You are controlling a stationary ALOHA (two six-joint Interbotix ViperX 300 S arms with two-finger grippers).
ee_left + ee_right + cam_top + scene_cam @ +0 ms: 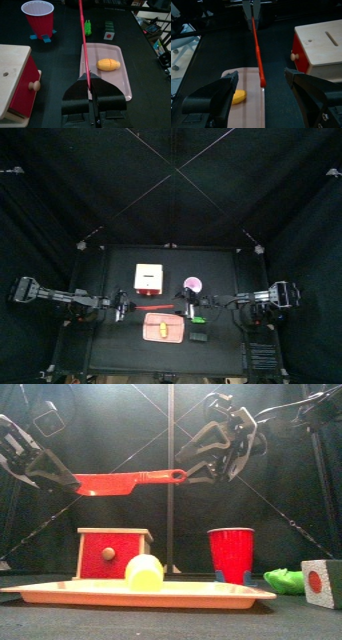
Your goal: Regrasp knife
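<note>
The red knife point(130, 482) hangs level in the air above the tray. My left gripper point(60, 479) is shut on its blade end; in the left wrist view the jaws point(89, 89) pinch the blade and the knife point(82, 30) runs away from them. My right gripper point(199, 468) is open at the handle end. In the right wrist view its jaws point(261, 75) stand apart on either side of the handle tip of the knife point(258, 50), not touching it. In the top view the knife point(160, 306) lies between the left gripper point(128, 306) and the right gripper point(193, 308).
A pink tray point(201, 594) holds a yellow corn cob point(143, 571) below the knife. A wooden box with a red front point(114, 552) and a red cup point(230, 554) stand behind it. A green object point(286, 578) and a cube point(321, 582) sit at the right.
</note>
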